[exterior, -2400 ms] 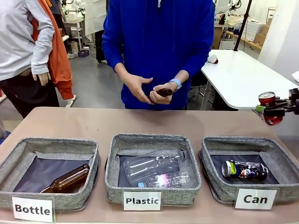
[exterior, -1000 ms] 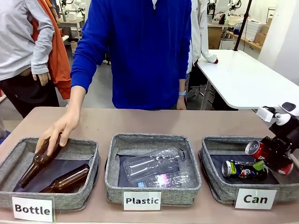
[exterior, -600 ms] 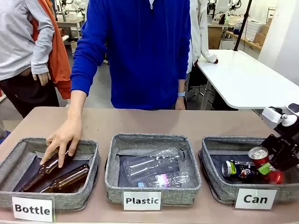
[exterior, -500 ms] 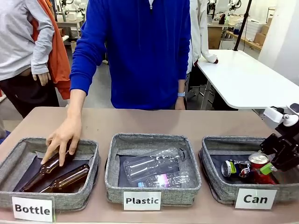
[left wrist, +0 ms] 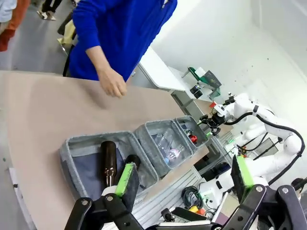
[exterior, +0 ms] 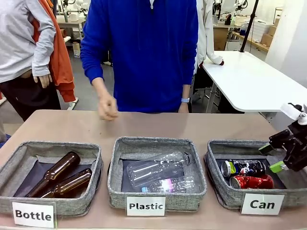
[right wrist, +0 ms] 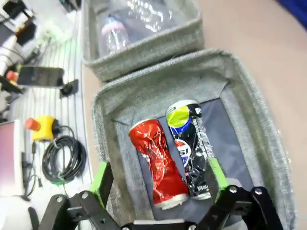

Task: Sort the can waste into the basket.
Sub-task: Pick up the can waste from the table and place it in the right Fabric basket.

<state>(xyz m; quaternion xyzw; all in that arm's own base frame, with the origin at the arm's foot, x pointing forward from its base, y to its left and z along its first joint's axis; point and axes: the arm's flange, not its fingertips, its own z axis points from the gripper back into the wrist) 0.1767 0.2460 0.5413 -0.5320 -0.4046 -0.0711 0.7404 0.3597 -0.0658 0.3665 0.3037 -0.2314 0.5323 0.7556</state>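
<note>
Your left gripper hangs with its jaws spread and empty, well back from the table's left end, so it threatens nothing. The red can and the blue can lie side by side, touching, on the dark floor of the Can basket at the table's right end, the red one toward the basket's near wall. Your right gripper hovers above that basket's right rim, jaws spread wide and holding nothing, both cans below and just left of its pads. I judge the risk is in the retreat: pull away low and a finger may catch the fabric rim, dragging or tipping the basket.
</note>
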